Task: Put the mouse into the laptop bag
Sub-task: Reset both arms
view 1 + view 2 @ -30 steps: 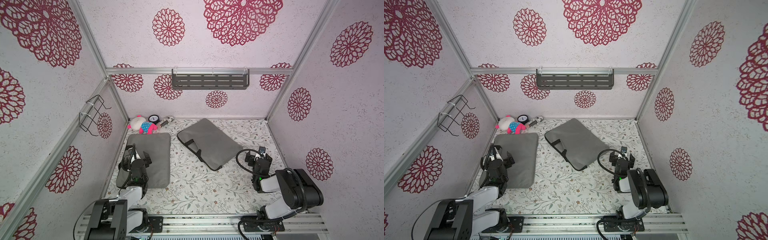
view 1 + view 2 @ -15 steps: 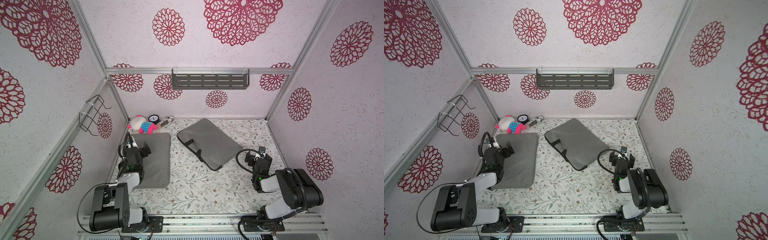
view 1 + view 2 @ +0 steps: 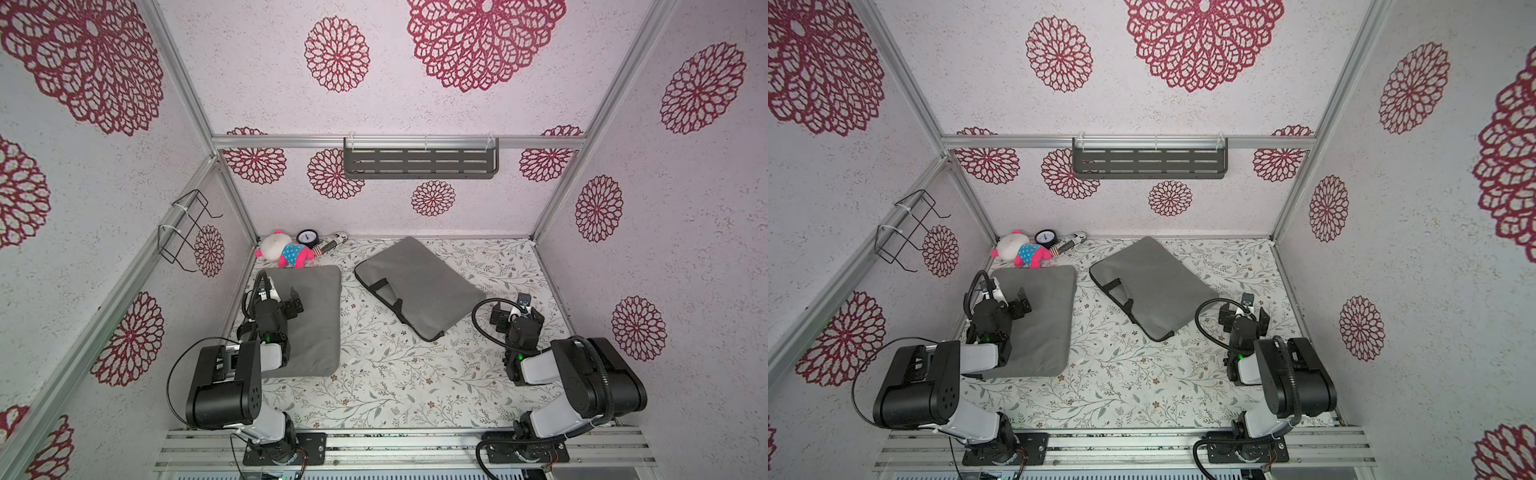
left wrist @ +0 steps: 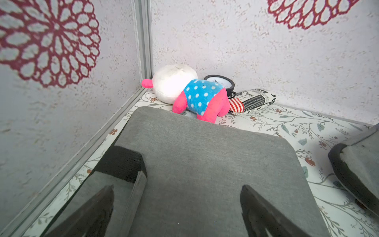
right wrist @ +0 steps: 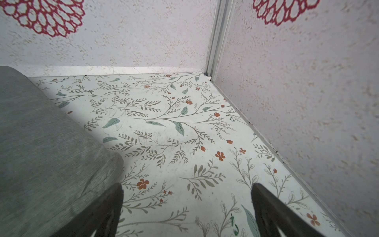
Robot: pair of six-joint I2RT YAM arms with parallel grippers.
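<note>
- The laptop bag [image 3: 419,286] is gray and flat, a rectangle with round corners, seen in both top views [image 3: 1154,286].
- It lies flat on the floor [image 3: 374,374] near the middle, turned at a slant, one corner close to the back wall [image 3: 374,216].
- Its black handle [image 3: 381,286] lies along the long edge on the robot's left side.

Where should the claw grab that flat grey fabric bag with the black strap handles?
Probably a black strap handle, on the edge of the flat grey fabric bag facing the left arm, approached from above: the bag lies flat, too broad to span; the strap is thin enough to pinch.
</note>
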